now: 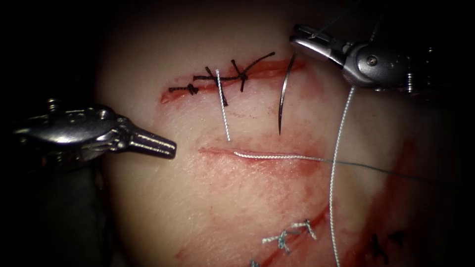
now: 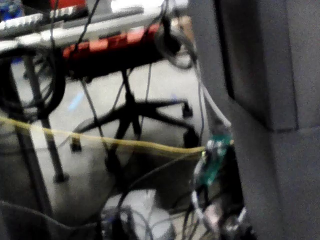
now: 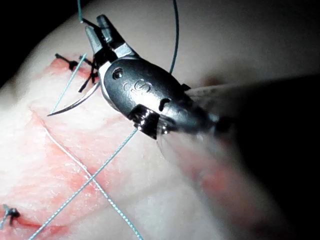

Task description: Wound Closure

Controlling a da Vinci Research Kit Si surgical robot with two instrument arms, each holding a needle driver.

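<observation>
Endoscope view is showing my right tool [image 1: 297,39] gripping the needle [image 1: 283,101] at its blunt, thread-bearing end, jaws clamped narrow on it. The curve is hanging free above the tissue [image 1: 237,198], point aimed down toward the lower cut [image 1: 257,157], and it is not lodged in the flesh anywhere. My left tool [image 1: 170,147] is hovering left of that cut with jaws pressed together, carrying nothing.

I am judging the needle to be light, stiff and slick: polished steel that will twist in a loose bite. Held this far back, its tip is swinging on a long lever, so a firmer hold would lie on the body of the curve behind the midpoint, clear of the sharp point, which can dull, and of the joint with the thread, which can bend.

The thread [image 1: 341,148] is running pale and braided down past my right tool and across the tissue, with another length lying along the lower cut. It looks limp and thin, likely to fray if crushed. The tissue looks soft and wet with red fluid [image 1: 277,170], so it will probably tear under a hard pinch.

Right wrist view is showing the same clamp on the needle [image 3: 75,105], beside the dark stitches [image 3: 75,64] of the upper cut [image 1: 277,66].
</observation>
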